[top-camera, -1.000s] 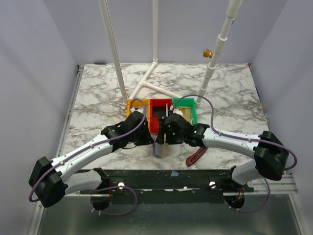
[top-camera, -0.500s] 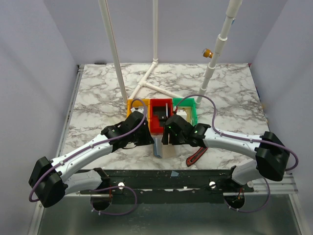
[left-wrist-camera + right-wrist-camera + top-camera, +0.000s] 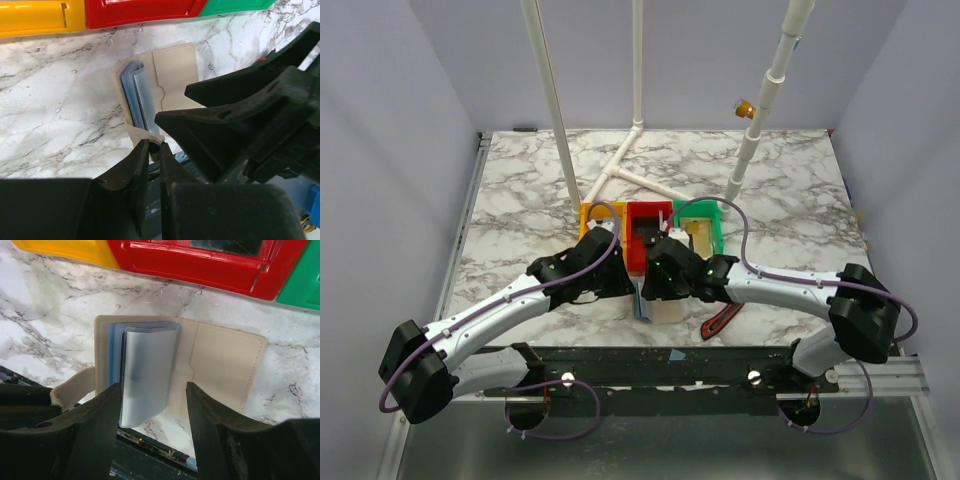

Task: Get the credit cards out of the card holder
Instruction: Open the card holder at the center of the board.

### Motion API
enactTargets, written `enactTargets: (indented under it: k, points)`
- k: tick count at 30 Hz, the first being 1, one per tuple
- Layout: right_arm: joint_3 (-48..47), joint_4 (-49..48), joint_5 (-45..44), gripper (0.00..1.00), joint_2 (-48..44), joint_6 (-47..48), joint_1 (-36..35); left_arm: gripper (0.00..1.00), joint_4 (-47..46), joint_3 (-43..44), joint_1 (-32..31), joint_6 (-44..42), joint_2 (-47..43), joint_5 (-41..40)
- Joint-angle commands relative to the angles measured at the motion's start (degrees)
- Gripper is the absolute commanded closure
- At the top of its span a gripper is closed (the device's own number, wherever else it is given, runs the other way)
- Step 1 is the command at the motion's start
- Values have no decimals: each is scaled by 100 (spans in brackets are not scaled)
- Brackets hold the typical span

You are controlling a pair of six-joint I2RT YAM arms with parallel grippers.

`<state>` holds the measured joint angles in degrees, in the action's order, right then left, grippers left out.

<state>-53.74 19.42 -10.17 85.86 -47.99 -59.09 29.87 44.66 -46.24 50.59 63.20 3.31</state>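
Right arm's slid left over the card holder (image 3: 227,357), at 6 o'clock of the red bin (image 3: 200,262). Our left gripper (image 3: 154,150) pinches its tab. The right gripper (image 3: 152,392) straddles the blue-grey pockets (image 3: 147,365), jaws apart. Next we'd guess: nip a card and pull.

Pale lavender walls (image 3: 380,150) close the space in on the left, back and right under soft, even light. A table (image 3: 520,200) with a white, grey-veined marble top fills the middle. White pipes (image 3: 638,70) rise from its far half. A black rail (image 3: 670,365) runs along its near edge, with a dull grey metal sheet (image 3: 670,445) below.
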Motion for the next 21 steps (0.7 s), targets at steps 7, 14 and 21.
enactTargets:
  k: [7, 14, 21]
  points:
    - [-13, -380, 279, 37, 396, 54, -59, 100, 32, -17, 3, 6, -58, 38]
    - [93, -55, -94, 40, 475, -3, -76, 100, 74, -28, 3, -2, -61, 38]
    - [267, 197, -473, 49, 302, -157, -79, 100, 174, -54, 9, -55, -39, -32]
